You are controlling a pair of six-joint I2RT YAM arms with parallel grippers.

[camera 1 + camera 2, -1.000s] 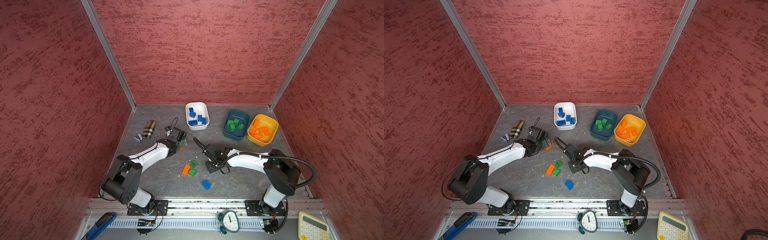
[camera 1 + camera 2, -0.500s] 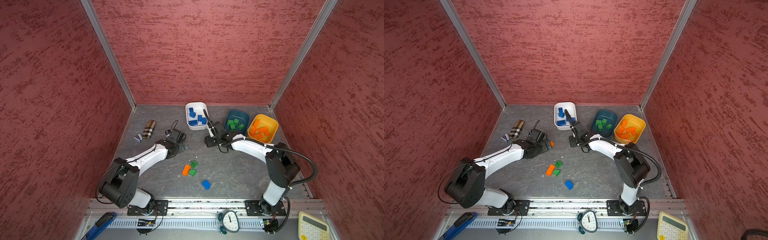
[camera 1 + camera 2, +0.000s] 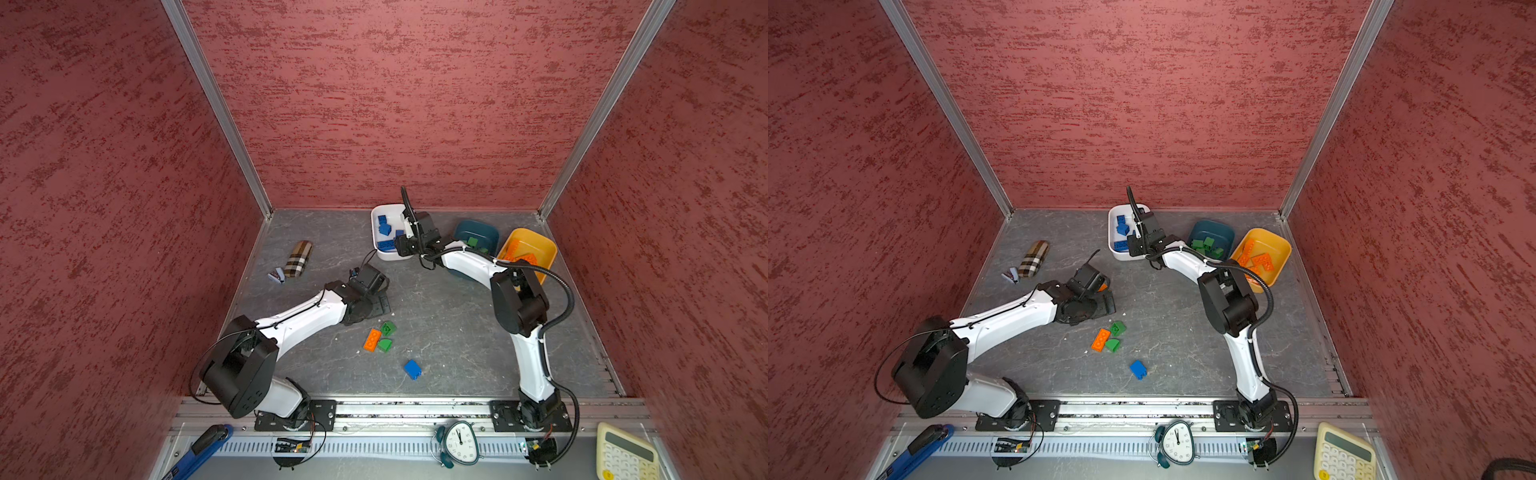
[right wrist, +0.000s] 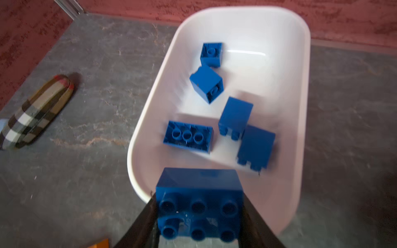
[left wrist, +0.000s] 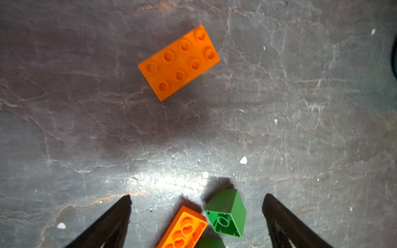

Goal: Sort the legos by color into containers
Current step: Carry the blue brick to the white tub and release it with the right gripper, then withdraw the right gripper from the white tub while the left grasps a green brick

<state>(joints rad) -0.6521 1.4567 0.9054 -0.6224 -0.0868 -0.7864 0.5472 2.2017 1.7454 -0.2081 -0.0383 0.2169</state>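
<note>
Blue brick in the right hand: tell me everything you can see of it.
The blue brick is glossy plastic, rectangular, with six round studs in two rows of three facing the wrist camera. The right hand is shut on it, black fingers pressing its two short sides. It hangs over the near end of the white bowl; whether it touches the bowl is unclear.

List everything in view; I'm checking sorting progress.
white bowl: one, white, far side, five blue legos inside
teal bowl: one, teal, right of it, green legos inside
yellow bowl: one, mustard, far right, orange legos inside
loose legos: five; two orange, two green, one blue; centre
plaid pouch: one, brown, left, small bluish clip beside it
clock, calculator, blue tool: one each, front ledge
left gripper: open, by loose legos
right gripper: shut on blue lego at white bowl
</note>
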